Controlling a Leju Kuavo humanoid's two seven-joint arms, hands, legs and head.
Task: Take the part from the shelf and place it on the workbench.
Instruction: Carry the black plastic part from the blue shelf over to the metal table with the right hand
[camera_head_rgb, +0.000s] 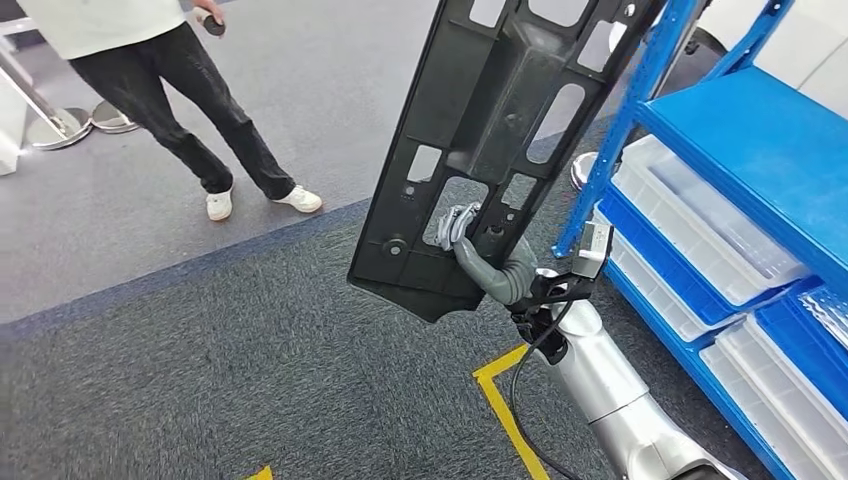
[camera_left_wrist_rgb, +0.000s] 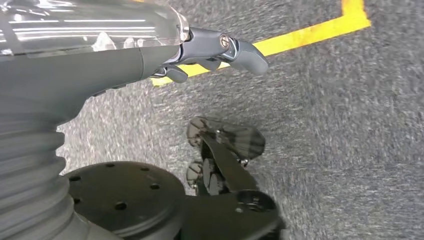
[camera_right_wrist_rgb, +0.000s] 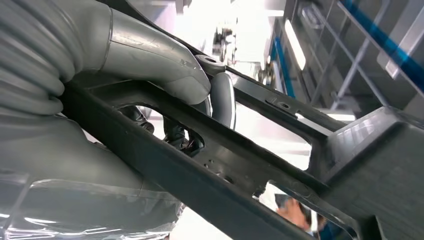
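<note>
A long black plastic part (camera_head_rgb: 490, 130) with several cut-out windows is held up in front of me, rising past the top of the head view. My right hand (camera_head_rgb: 470, 240) grips it near its lower end, fingers hooked through one opening. The right wrist view shows the thumb (camera_right_wrist_rgb: 165, 75) pressed over a bar of the part (camera_right_wrist_rgb: 240, 165). My left hand (camera_left_wrist_rgb: 215, 50) hangs over the grey carpet with fingers loosely curled and nothing in it.
A blue shelf rack (camera_head_rgb: 760, 160) with white bins (camera_head_rgb: 700, 220) stands at the right. A person (camera_head_rgb: 160, 70) in dark trousers stands at the back left on the carpet. Yellow floor tape (camera_head_rgb: 505, 400) runs under my right arm.
</note>
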